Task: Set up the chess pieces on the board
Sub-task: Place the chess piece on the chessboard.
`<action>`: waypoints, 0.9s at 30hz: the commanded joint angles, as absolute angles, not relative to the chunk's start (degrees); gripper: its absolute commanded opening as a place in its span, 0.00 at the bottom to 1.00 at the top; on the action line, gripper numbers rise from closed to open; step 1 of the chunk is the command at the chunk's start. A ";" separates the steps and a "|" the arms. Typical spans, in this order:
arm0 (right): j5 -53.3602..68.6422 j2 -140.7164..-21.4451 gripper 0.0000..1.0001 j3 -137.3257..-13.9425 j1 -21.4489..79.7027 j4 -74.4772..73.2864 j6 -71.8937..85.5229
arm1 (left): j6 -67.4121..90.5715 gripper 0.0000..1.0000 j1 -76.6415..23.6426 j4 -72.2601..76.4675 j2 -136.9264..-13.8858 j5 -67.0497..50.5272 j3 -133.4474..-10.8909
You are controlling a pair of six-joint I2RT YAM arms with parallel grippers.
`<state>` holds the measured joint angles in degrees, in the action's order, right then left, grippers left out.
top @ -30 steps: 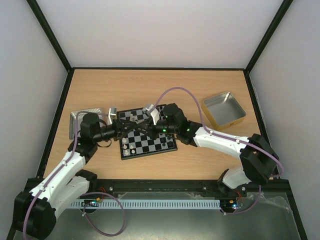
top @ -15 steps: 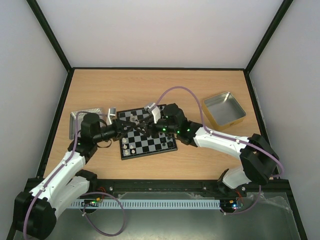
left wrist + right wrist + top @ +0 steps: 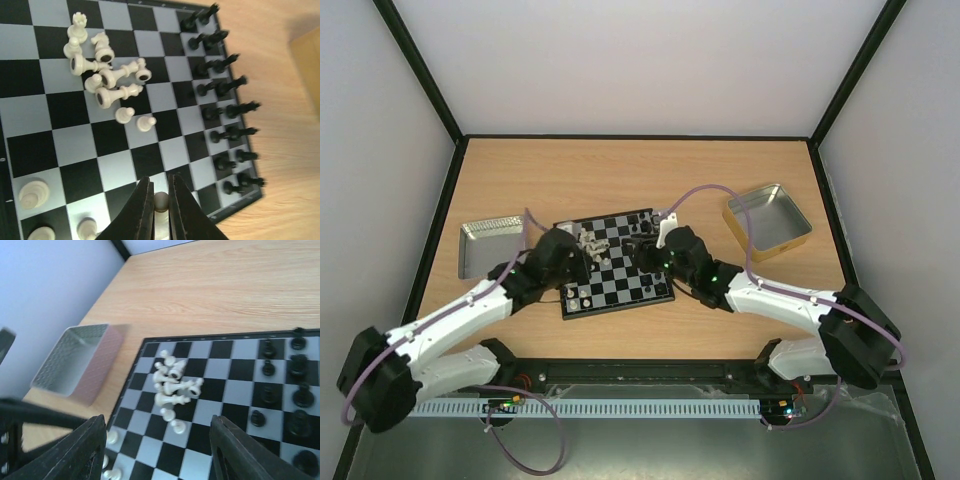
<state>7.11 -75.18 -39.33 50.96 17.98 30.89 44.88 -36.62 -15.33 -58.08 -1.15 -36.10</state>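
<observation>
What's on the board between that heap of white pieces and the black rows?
Nothing. The left wrist view shows only bare squares of the board between the heap of white pieces and the black rows.

At bottom centre of the left wrist view, the left gripper (image 3: 159,182) hid the lower part of a cream piece (image 3: 160,201), and the board (image 3: 165,145) ran off three edges. The silver tin (image 3: 75,362), left in the right wrist view, was blurred.
</observation>
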 commanded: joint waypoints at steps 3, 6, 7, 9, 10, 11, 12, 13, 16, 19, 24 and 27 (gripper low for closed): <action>-2.24 -76.07 0.56 -38.06 50.82 18.52 36.04 | 43.40 0.02 -46.01 -20.10 -68.36 21.98 -39.78; -2.00 -76.51 0.56 -37.92 50.84 18.55 36.04 | 44.82 0.02 -47.97 -21.27 -73.27 25.76 -41.21; -1.94 -76.57 0.56 -37.90 50.86 18.42 36.08 | 45.09 0.02 -48.21 -21.17 -74.36 25.91 -41.22; -1.77 -76.65 0.56 -37.88 50.87 18.36 36.06 | 45.57 0.02 -48.38 -20.47 -75.80 25.84 -40.93; -1.57 -76.72 0.56 -37.88 50.88 18.36 36.04 | 45.61 0.02 -48.35 -19.73 -76.18 25.71 -40.50; -1.38 -76.80 0.56 -37.88 50.89 18.36 36.06 | 45.69 0.02 -48.36 -19.14 -76.48 25.55 -40.11; -1.14 -76.94 0.56 -37.88 50.86 18.37 36.04 | 45.70 0.02 -48.42 -18.70 -76.85 25.56 -39.90; -0.96 -77.03 0.56 -37.88 50.83 18.37 36.08 | 45.70 0.03 -48.40 -18.54 -77.43 25.54 -39.90; -0.46 -77.46 0.56 -37.98 50.81 18.41 36.10 | 45.17 0.03 -47.72 -17.81 -79.46 25.36 -39.72; -0.01 -77.86 0.56 -38.24 50.80 18.27 37.38 | 44.65 0.03 -46.76 -16.21 -80.40 24.09 -38.89; 0.51 -78.25 0.56 -38.46 50.89 17.92 37.28 | 44.89 0.04 -46.59 -14.74 -80.62 23.14 -36.74; 0.98 -78.69 0.56 -38.79 50.85 17.94 37.35 | 45.09 0.05 -46.40 -14.72 -80.48 23.15 -35.92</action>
